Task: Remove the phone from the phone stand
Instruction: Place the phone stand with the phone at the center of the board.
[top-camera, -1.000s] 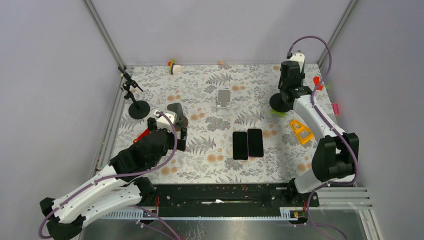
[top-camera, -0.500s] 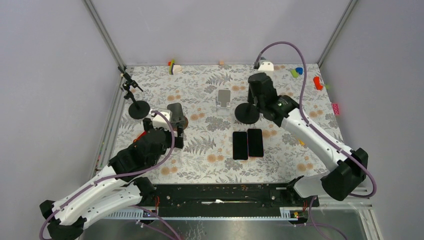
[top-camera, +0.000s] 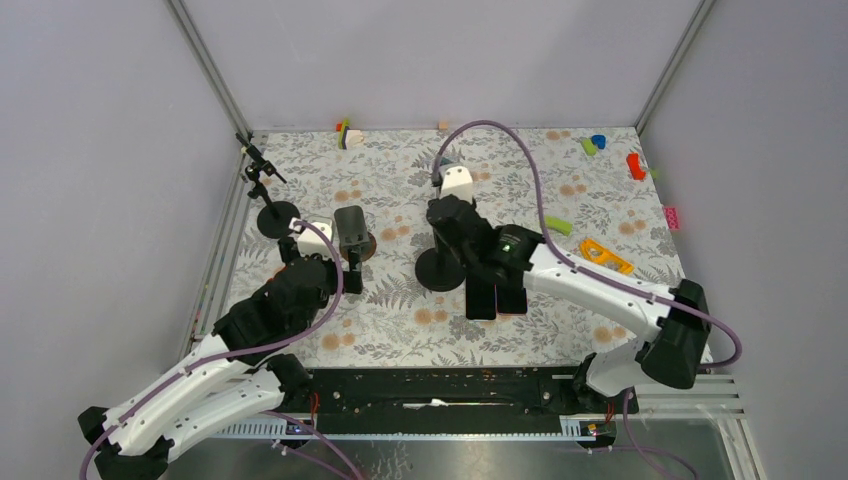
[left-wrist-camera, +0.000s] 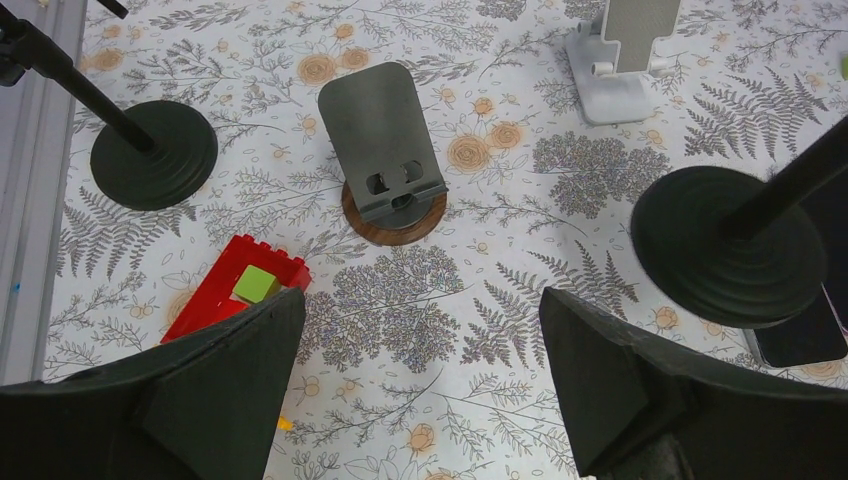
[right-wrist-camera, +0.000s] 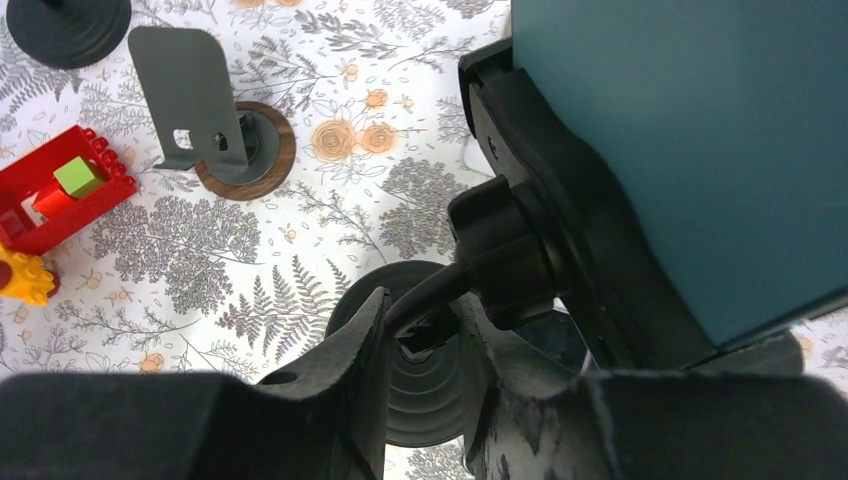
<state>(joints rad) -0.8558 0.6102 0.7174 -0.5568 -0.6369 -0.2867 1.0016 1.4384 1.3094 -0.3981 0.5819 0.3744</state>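
My right gripper (right-wrist-camera: 425, 320) is shut on the thin pole of a phone stand with a round black base (right-wrist-camera: 440, 380). The base hangs in the air over the table's middle (top-camera: 438, 270) and also shows in the left wrist view (left-wrist-camera: 728, 245). A teal-backed phone (right-wrist-camera: 680, 130) sits in the stand's black clamp just above my right fingers. In the top view it is hidden under the right wrist (top-camera: 465, 245). My left gripper (left-wrist-camera: 420, 310) is open and empty, hovering over the mat left of the stand (top-camera: 350, 272).
A grey plate stand on a wooden disc (left-wrist-camera: 385, 150) stands ahead of the left gripper. A second black-based stand (top-camera: 273, 218) is at the far left and a white stand (left-wrist-camera: 625, 50) at the back. Two dark phones (top-camera: 497, 292) lie flat by the right arm. A red brick (left-wrist-camera: 235, 285) lies at the left.
The right arm has swung from the far right to the table's middle, bringing the black-based stand with the phone along. The left gripper has edged slightly to the left.
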